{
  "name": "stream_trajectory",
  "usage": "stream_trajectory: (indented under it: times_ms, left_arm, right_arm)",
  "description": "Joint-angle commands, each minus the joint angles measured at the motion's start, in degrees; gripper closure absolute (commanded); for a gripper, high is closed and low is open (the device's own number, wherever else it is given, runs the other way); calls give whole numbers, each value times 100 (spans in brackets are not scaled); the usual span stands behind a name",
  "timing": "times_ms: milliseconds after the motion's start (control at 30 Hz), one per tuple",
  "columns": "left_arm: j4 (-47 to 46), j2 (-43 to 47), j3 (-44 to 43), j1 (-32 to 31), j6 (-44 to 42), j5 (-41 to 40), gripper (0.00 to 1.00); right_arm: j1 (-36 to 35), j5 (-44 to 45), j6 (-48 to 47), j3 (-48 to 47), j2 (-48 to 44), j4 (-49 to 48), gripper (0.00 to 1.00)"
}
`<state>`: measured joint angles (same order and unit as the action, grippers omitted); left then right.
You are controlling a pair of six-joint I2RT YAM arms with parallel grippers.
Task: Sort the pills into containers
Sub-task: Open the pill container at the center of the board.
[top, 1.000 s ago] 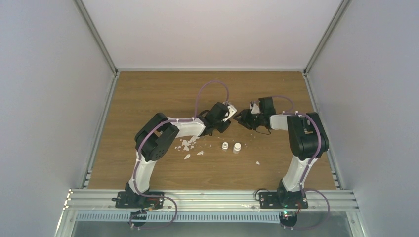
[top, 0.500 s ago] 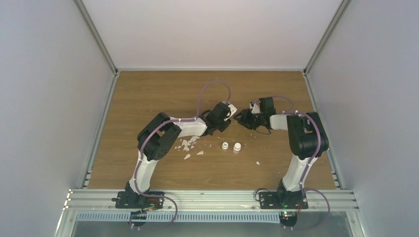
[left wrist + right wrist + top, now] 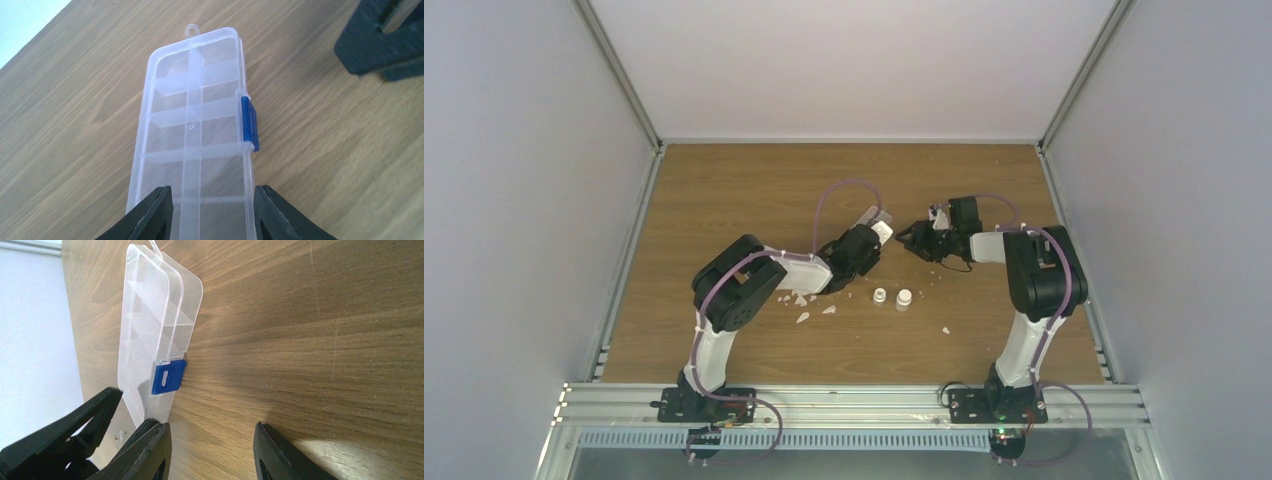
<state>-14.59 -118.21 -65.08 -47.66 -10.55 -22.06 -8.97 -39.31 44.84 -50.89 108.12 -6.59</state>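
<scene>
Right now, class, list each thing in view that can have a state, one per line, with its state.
organiser box: lid closed, lying flat.
blue latch: fastened.
left end effector: fingers either side of the box's near end; grip unclear.
right end effector: open, empty.
white vials: upright; too small to tell whether capped.
white flakes: scattered loose.

A wooden tabletop (image 3: 724, 190) with a light brown grain forms the floor of a boxed-in cell. A plain white back wall (image 3: 854, 60) rises behind it. A pale grey left panel (image 3: 514, 200) and right panel (image 3: 1184, 200) close the sides. A grey metal post (image 3: 621, 75) runs along the left corner. A slotted aluminium rail (image 3: 854, 400) borders the near edge. The light is soft and even.
</scene>
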Motion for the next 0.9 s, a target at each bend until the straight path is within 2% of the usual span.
stream_trajectory:
  times_ms: [0, 200, 433, 533, 600, 667, 767, 833, 867]
  left_arm:
    - [-1285, 677, 626, -77, -88, -289, 1]
    - [-1782, 1311, 1181, 67, 30, -174, 1]
    - [-1795, 1937, 1559, 787, 995, 308, 1]
    - [-2184, 2418, 1862, 894, 1039, 408, 1]
    - [-2489, 2738, 2082, 934, 1377, 459, 1]
    - [-2664, 2988, 2321, 1259, 1884, 1172, 1]
    - [-2287, 2968, 2132, 2328, 2709, 3328, 1]
    - [-2146, 2827, 2036, 2725, 2763, 4092, 1]
    - [-2096, 2777, 2017, 2832, 2752, 4231, 1]
  right_arm:
    - [28, 161, -1, 44, 292, 161, 0]
    - [28, 135, -60, 34, 303, 114, 0]
    - [28, 189, -137, 22, 225, 110, 0]
    - [33, 188, -142, 21, 238, 99, 0]
    - [34, 176, -149, 13, 268, 88, 1]
    - [31, 149, -151, 23, 290, 63, 0]
    - [34, 109, -175, 25, 315, 61, 0]
    - [41, 109, -190, 14, 315, 61, 0]
    - [37, 110, -192, 16, 315, 55, 0]
